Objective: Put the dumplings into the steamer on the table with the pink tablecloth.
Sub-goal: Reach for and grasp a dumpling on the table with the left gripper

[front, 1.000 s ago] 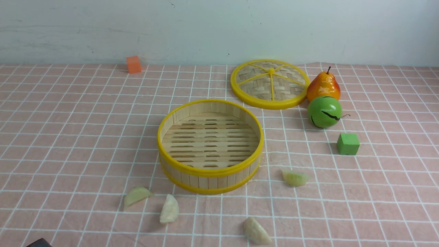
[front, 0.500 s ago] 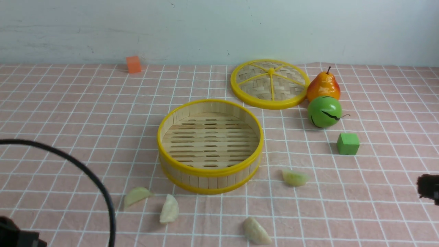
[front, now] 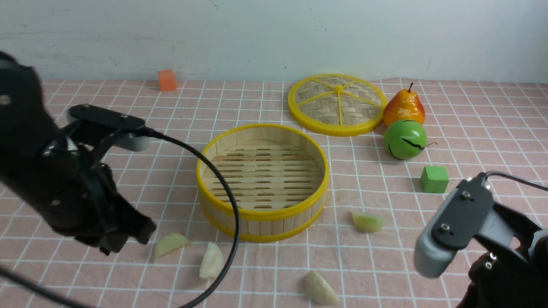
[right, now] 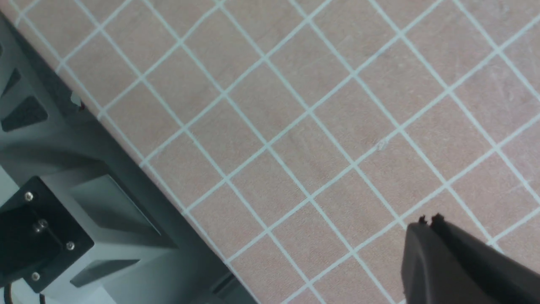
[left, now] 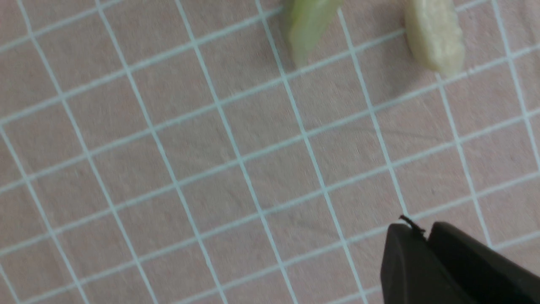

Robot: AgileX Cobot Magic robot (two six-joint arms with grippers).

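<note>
The left gripper [left: 423, 233] is shown with its two dark fingers pressed together, only a thin seam left between them. Nothing is held. It is poised over bare pink tablecloth [left: 168, 147], and the fabric is not touched. In the front view, this gripper [front: 130, 236] is placed just left of the pale green dumpling [front: 171, 244], with a cream dumpling [front: 211, 261] lying close beyond it.

The right gripper [right: 428, 222] is likewise closed and empty, and is held above the pink tablecloth near its front edge, beside the grey robot base [right: 84, 202]. The right arm [front: 466, 222] is seen in the front view, at the lower right.

The steamer [front: 262, 214] is set upright at the middle of the pink tablecloth. All four dumplings are left outside it: the two at its front left, a third cream one [front: 319, 288] nearest the camera, and a greenish one [front: 368, 222] just off its right side.
</note>
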